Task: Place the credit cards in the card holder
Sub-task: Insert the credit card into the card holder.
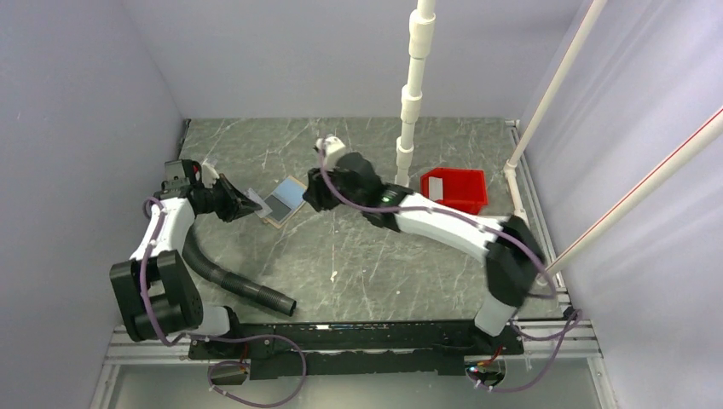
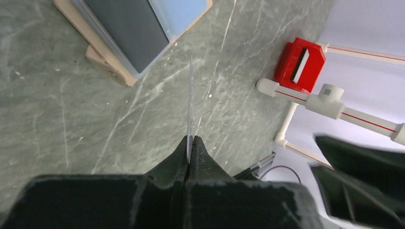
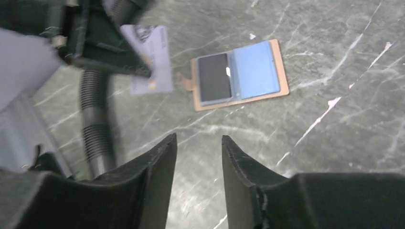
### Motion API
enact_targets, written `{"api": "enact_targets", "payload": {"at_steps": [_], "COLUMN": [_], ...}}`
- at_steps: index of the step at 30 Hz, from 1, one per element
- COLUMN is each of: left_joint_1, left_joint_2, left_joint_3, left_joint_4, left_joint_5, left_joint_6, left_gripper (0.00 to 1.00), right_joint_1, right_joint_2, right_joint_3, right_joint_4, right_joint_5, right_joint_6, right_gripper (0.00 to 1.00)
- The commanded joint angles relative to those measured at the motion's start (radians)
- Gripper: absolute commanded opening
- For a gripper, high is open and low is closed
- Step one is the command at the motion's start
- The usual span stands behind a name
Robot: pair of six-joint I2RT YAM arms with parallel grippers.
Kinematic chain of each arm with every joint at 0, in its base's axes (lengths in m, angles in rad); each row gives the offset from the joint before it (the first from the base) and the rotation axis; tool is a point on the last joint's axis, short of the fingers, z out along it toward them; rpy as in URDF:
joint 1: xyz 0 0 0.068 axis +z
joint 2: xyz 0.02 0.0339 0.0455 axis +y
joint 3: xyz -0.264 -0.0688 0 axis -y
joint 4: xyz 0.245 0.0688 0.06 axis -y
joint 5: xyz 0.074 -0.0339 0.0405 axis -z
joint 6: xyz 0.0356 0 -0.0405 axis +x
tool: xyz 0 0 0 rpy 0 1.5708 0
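The left pincer (image 2: 190, 141) clamps a card (image 2: 190, 98) by one end, just left of the open holder (image 3: 237, 76) on the tabletop (image 1: 384, 264). It should level the card, then pass it to the right pincer (image 3: 198, 143), jaws apart and empty.

You're in a lab test cell: plain pale walls (image 1: 68, 128) box in the marbled counter (image 1: 384, 273), white pipe framing (image 1: 554, 85) rising at its right edge.
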State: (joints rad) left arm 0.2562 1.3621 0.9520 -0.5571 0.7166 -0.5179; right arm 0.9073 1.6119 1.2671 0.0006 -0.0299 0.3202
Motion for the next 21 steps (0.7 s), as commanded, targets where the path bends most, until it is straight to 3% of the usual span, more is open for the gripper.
{"api": "enact_targets", "payload": {"at_steps": [1, 5, 8, 13, 21], "left_joint_1": [0.003, 0.004, 0.004, 0.010, 0.017], "left_joint_2": [0.039, 0.152, 0.224, 0.218, 0.114], "left_joint_3": [0.017, 0.043, 0.056, 0.024, -0.079], "left_joint_4": [0.108, 0.158, 0.200, 0.299, 0.599], "left_joint_5": [0.125, 0.139, 0.166, 0.224, 0.375], "left_joint_6": [-0.017, -0.026, -0.028, -0.007, -0.122], "left_gripper": [0.00, 0.00, 0.00, 0.00, 0.00], "right_joint_1": [-0.024, -0.054, -0.089, -0.176, -0.200], "right_joint_2": [0.247, 0.476, 0.587, 0.566, 0.574], "right_joint_3": [0.261, 0.534, 0.647, 0.545, 0.588], "right_joint_4": [-0.096, -0.191, -0.228, -0.071, -0.024], "right_joint_5": [0.008, -0.077, -0.239, -0.513, -0.743], "right_joint_6": [-0.087, -0.088, -0.093, 0.074, 0.235], "right_gripper": [0.39, 0.35, 0.36, 0.59, 0.64]}}
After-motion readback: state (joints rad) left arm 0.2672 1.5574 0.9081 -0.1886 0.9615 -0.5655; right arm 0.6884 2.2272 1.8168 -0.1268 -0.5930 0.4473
